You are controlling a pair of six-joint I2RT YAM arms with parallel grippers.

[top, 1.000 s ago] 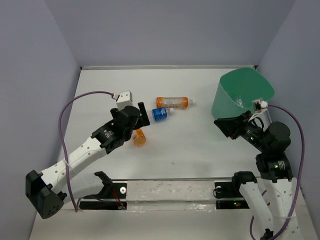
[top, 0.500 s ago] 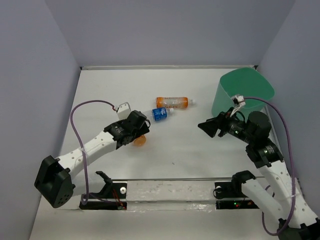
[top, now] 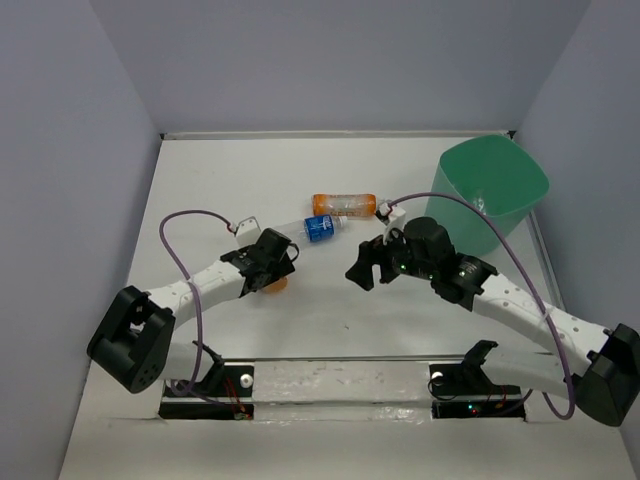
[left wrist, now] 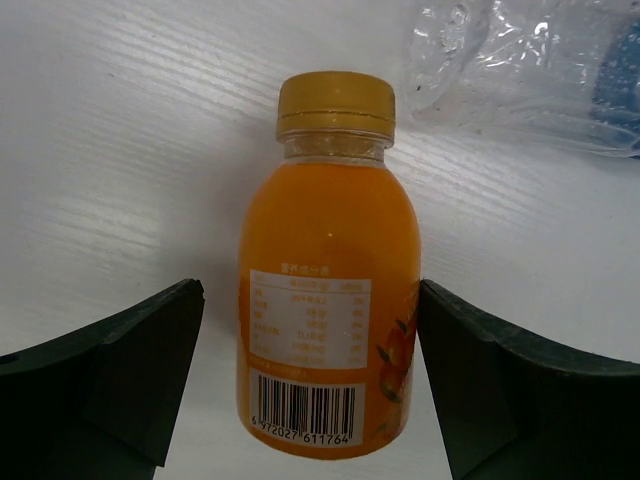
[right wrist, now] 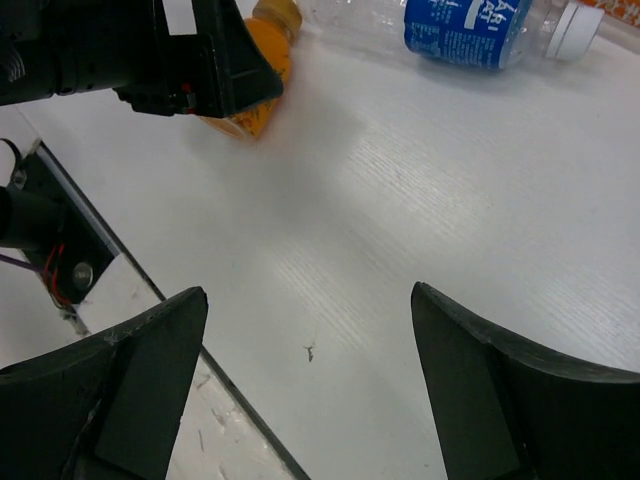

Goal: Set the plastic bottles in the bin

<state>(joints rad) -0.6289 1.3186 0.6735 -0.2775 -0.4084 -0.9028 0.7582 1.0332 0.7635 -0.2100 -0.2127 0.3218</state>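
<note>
A small orange bottle [left wrist: 325, 300] with a yellow cap lies on the white table, cap pointing away. My left gripper [left wrist: 310, 385] is open and straddles it: the right finger [left wrist: 500, 380] is at its side, while a gap remains at the left finger [left wrist: 130, 370]. In the top view this orange bottle [top: 277, 283] peeks out under the left gripper [top: 274, 268]. A clear blue-labelled bottle [top: 320, 228] and a longer orange-tinted bottle [top: 345, 205] lie beyond. My right gripper [top: 366, 265] hangs open and empty over bare table, left of the mint-green bin [top: 490, 195].
In the right wrist view the blue-labelled bottle [right wrist: 470, 30] lies at the top edge and the left arm's black gripper [right wrist: 200, 60] at the upper left. A clear strip with black brackets [top: 340, 378] runs along the near edge. Grey walls enclose three sides.
My right arm has swung from the bin to the middle of the table and its jaws have opened wide. My left gripper has lowered around the small orange bottle and narrowed slightly.
</note>
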